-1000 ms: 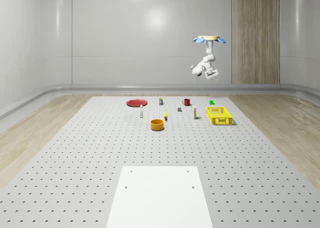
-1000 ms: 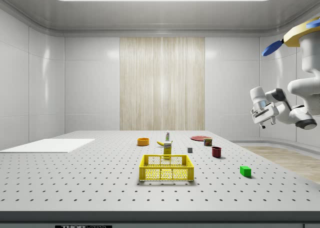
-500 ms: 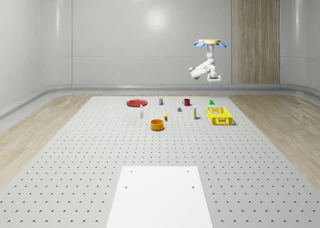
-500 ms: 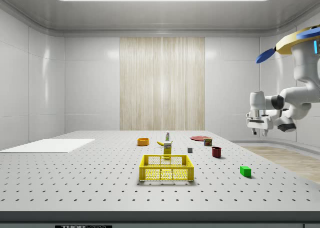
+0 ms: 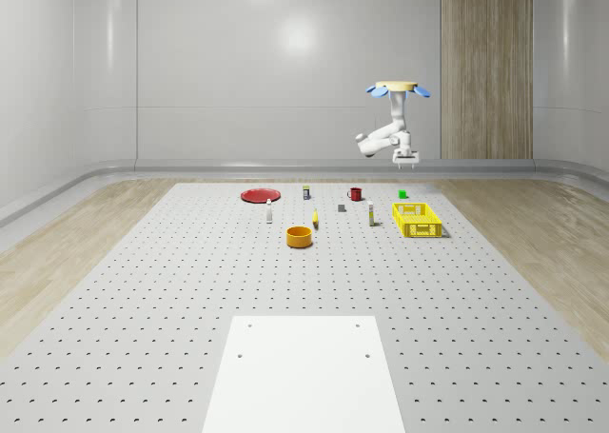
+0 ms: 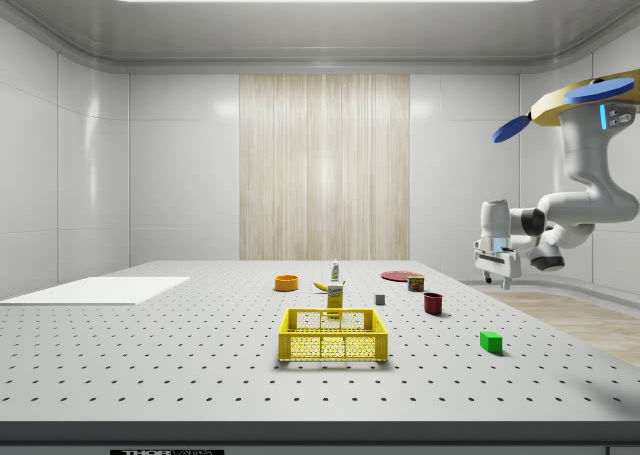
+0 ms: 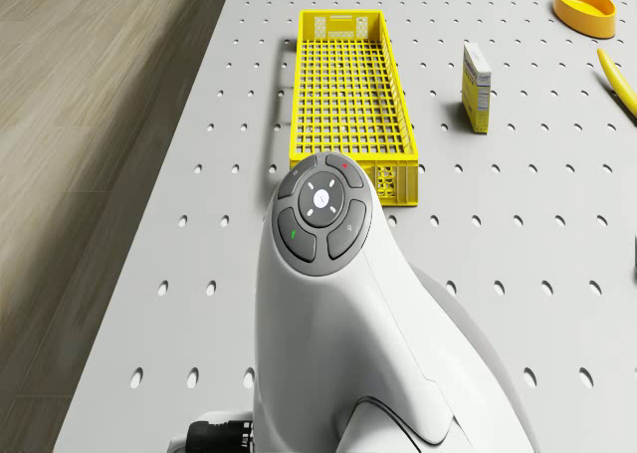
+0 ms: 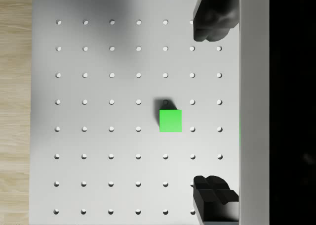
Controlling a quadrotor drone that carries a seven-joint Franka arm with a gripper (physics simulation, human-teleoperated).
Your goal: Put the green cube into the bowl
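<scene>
While the drone (image 6: 585, 93) hovers over the green cube (image 8: 170, 120), gripper (image 8: 213, 109) spread wide above it, orange bowl (image 5: 300, 236) and yellow crate (image 5: 417, 219) sit empty.

The desk (image 5: 171, 290) is matt grey perforated metal, the floor (image 5: 57, 252) beside it pale grained wood, the yellow crate (image 7: 348, 85) an openwork plastic lattice, the arm (image 7: 338, 314) smooth glossy white plastic, and the green cube (image 8: 170, 120) flat and unshaded.
</scene>
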